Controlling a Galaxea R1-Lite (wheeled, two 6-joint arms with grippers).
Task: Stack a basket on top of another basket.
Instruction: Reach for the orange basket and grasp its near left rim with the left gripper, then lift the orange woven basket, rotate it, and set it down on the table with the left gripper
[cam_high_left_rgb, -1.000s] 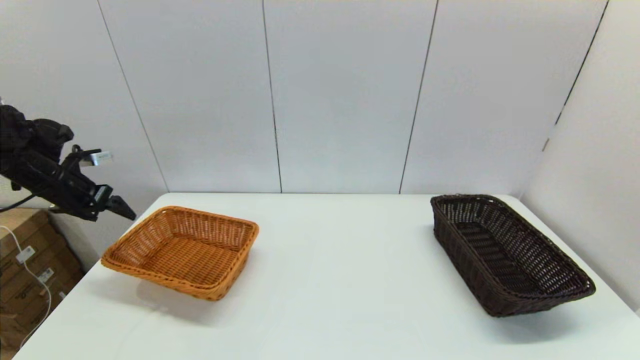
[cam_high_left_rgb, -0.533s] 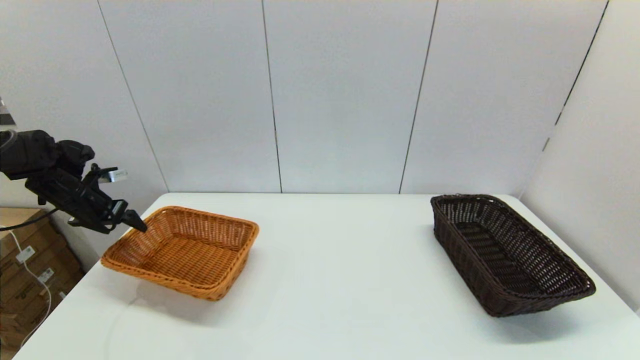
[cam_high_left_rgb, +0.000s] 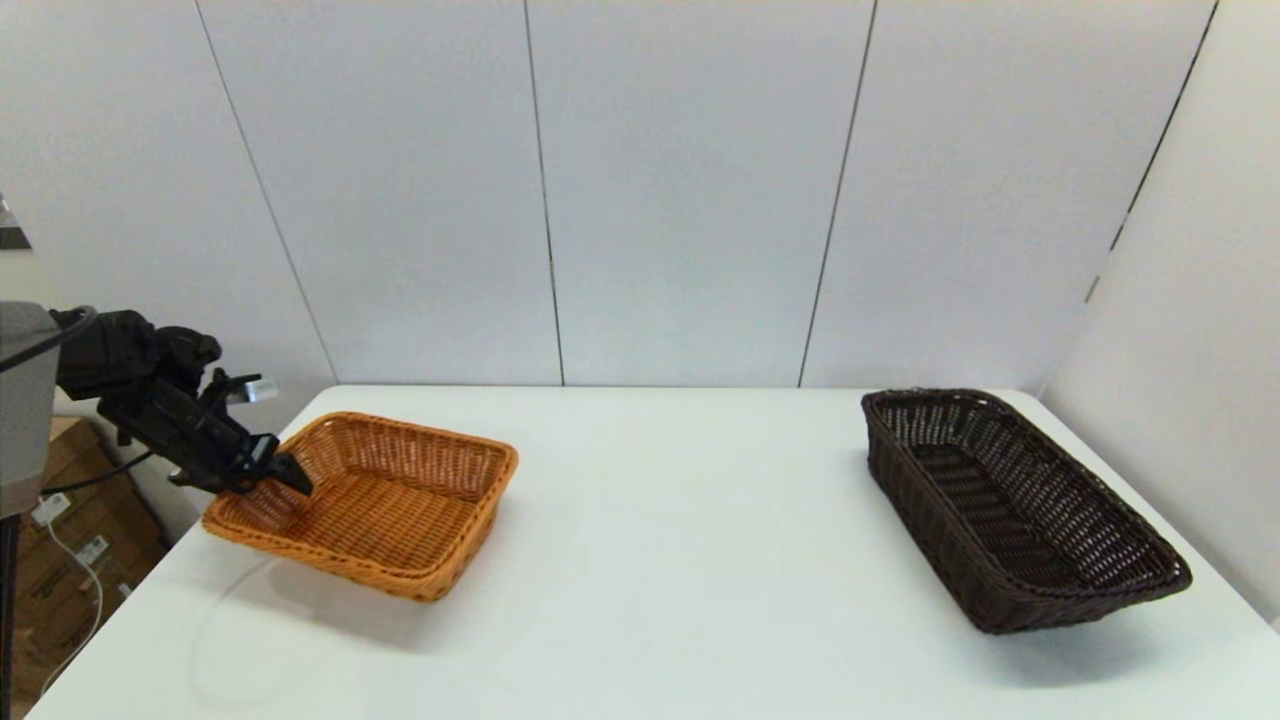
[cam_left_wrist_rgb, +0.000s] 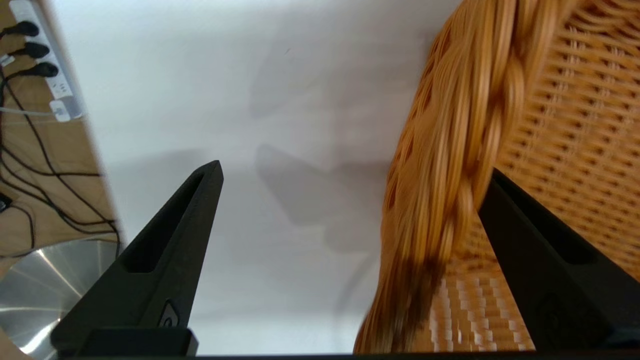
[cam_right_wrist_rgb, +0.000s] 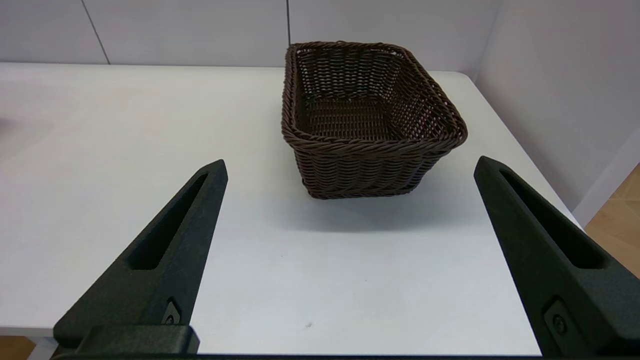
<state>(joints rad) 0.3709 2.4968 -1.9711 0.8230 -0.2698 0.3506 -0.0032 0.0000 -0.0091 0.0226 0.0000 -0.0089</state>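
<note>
Table (cam_high_left_rgb: 640, 560), white, before grey wall panels (cam_high_left_rgb: 680, 190)

**Wicker, matt plastic and a smooth white table**

The orange basket (cam_left_wrist_rgb: 465, 150) straddled by the left end effector (cam_left_wrist_rgb: 350, 175) is woven wicker with a glossy braided rim. That end effector's fingers (cam_left_wrist_rgb: 165, 250) look like matt black plastic. Ahead of the right end effector (cam_right_wrist_rgb: 350, 167), the dark brown basket (cam_right_wrist_rgb: 367, 117) is open-weave wicker, duller. The table (cam_high_left_rgb: 680, 560) is smooth, white and faintly sheened.

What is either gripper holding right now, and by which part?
Nothing. The left gripper is open astride the orange basket's left rim; the right gripper is open, short of the dark basket.
</note>
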